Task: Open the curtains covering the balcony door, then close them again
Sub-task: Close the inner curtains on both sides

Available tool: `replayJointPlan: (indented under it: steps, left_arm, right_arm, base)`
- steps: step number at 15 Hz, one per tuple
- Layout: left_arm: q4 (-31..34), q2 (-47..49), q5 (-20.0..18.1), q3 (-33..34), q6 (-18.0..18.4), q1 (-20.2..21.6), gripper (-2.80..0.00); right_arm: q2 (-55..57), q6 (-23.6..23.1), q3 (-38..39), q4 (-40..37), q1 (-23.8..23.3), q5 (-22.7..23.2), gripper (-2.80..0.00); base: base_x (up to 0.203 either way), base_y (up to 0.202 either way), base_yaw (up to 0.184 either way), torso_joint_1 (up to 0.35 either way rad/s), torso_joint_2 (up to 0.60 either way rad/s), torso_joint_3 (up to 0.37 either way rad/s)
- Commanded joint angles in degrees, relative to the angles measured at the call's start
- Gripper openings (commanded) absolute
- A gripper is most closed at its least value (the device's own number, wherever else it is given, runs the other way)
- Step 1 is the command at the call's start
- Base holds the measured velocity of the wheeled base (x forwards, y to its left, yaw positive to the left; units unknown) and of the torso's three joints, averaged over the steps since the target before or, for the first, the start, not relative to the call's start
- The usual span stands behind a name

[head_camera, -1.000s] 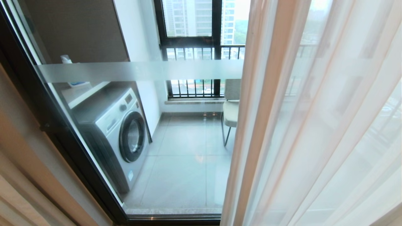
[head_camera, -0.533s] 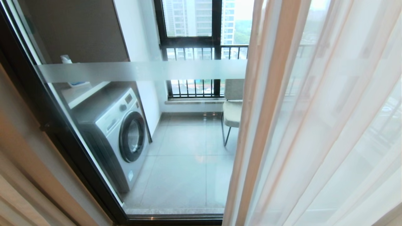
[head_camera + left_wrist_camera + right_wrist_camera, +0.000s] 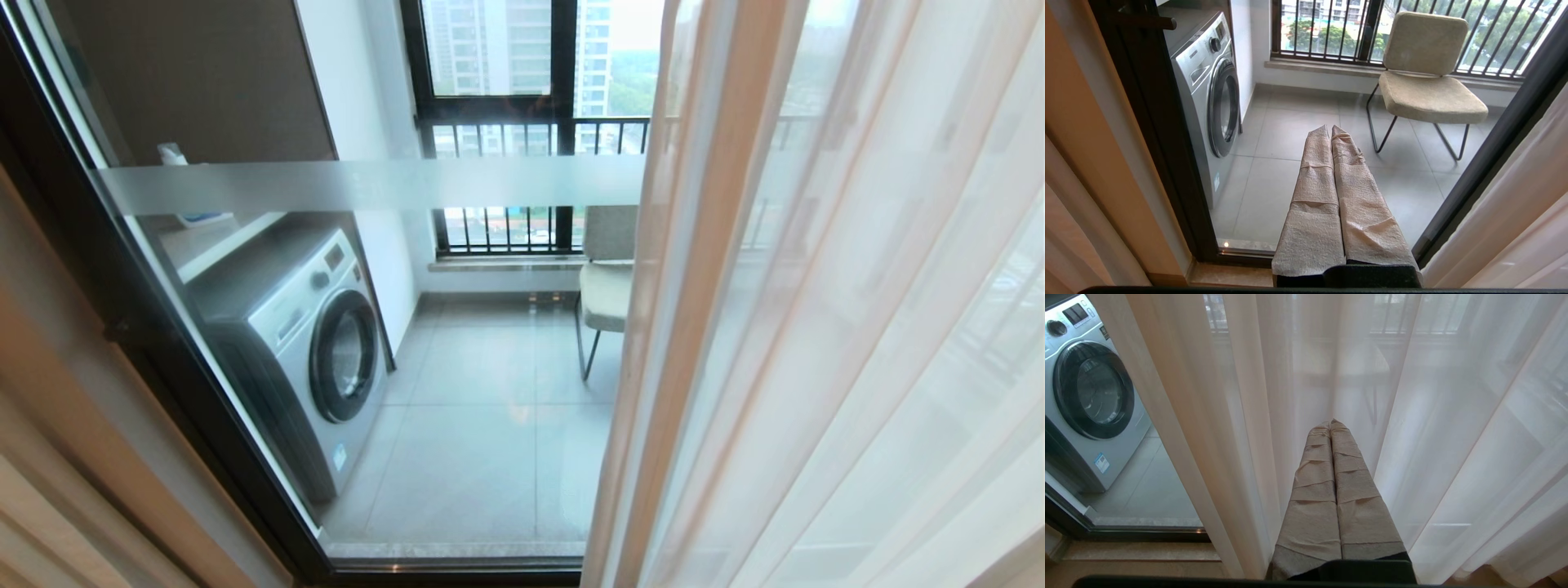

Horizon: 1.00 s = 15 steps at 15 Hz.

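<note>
The curtains stand partly drawn: thin white sheers [image 3: 816, 327] hang over the right half of the balcony door [image 3: 163, 359], and thick beige drapes [image 3: 49, 457] are bunched at the far left. The door's glass shows a frosted strip [image 3: 367, 184] and is bare from the dark frame to the sheers' edge. My left gripper [image 3: 1329, 130], with tape-wrapped fingers, is shut and empty, pointing at the bare glass. My right gripper [image 3: 1330, 424] is shut and empty just in front of the sheers [image 3: 1433, 416], holding no cloth. Neither gripper shows in the head view.
Behind the glass on the balcony stand a silver washing machine [image 3: 310, 327] at the left and a beige chair [image 3: 608, 278] by the railing window. The door's dark sill runs along the floor [image 3: 1241, 255].
The sheers' free edge has drifted slightly to the right, baring a little more glass. Both grippers and the rest of the scene stay still.
</note>
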<state>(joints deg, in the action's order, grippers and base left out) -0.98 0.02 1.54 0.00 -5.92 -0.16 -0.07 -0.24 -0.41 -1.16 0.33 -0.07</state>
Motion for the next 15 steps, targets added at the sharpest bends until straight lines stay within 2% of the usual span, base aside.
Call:
replayJointPlan:
  steps: [1, 15]
  left_arm:
    - [-0.08, -0.02, 0.05, 0.00, -0.05, -0.02, -2.80]
    - [0.01, -0.02, 0.13, 0.00, -0.23, -0.02, -2.80]
  right_arm:
    - [0.07, -0.03, -0.02, 0.01, 0.02, -0.01, -2.80]
    - [0.07, -0.03, -0.02, 0.01, 0.02, -0.01, -2.80]
  base:
    - [0.000, 0.000, 0.000, 0.000, 0.00, 0.000]
    - [0.000, 0.000, 0.000, 0.000, 0.00, 0.000]
